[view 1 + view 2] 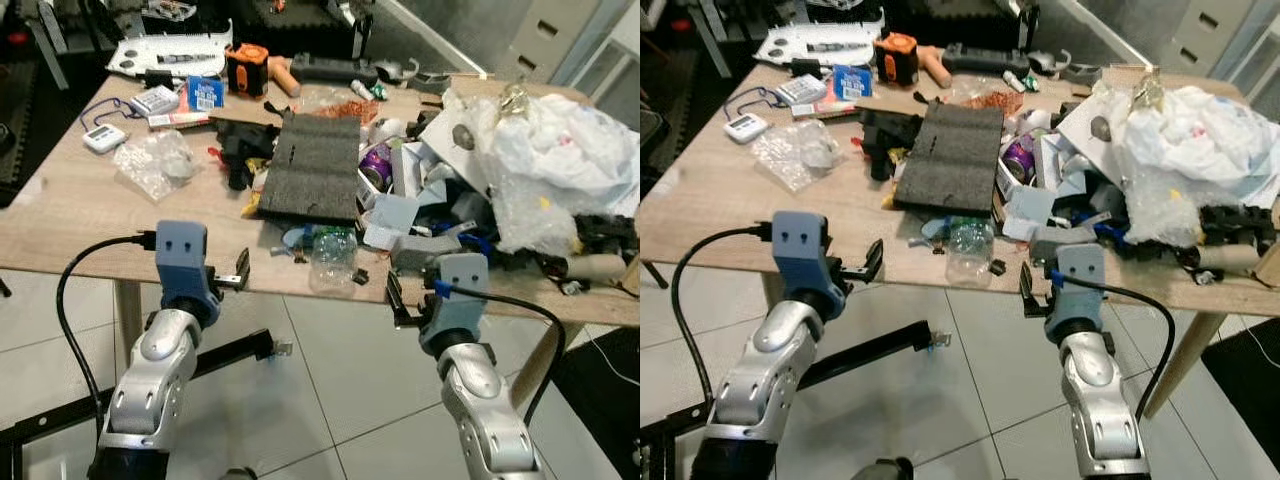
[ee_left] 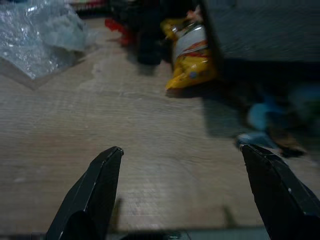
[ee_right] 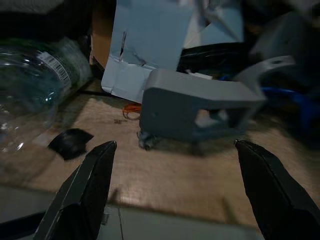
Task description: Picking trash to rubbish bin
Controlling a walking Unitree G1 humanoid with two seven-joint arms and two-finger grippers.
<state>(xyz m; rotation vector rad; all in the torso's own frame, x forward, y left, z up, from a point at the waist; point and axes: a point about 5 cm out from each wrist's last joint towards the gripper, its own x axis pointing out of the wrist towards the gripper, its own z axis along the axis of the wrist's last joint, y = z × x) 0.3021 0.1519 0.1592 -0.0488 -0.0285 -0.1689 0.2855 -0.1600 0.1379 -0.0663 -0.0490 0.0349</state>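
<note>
Two grippers hang at the near edge of the wooden worktop (image 1: 70, 215), both with jaws spread wide and holding nothing. The left gripper (image 1: 240, 272) sits just off the worktop's front edge, its fingertips (image 2: 111, 156) over bare wood; ahead of its jaws lies a yellow wrapper (image 2: 192, 55) beside the dark grey foam slab (image 1: 315, 165), and off to one side ahead, a crumpled clear plastic bag (image 1: 152, 160). The right gripper (image 1: 397, 303) also hangs at the front edge, its fingertips (image 3: 102, 152) framing a grey plastic bracket (image 3: 197, 107) that lies on the wood directly ahead of the jaws. Beside that bracket, toward the left gripper, are a small black scrap (image 3: 70, 141) and an empty clear plastic bottle (image 1: 333, 258) lying near the worktop's edge, between the two grippers. Beyond the bracket is a pale blue torn card (image 3: 147, 42), and farther back a large heap of white plastic bags (image 1: 555, 150) and mixed rubbish.
</note>
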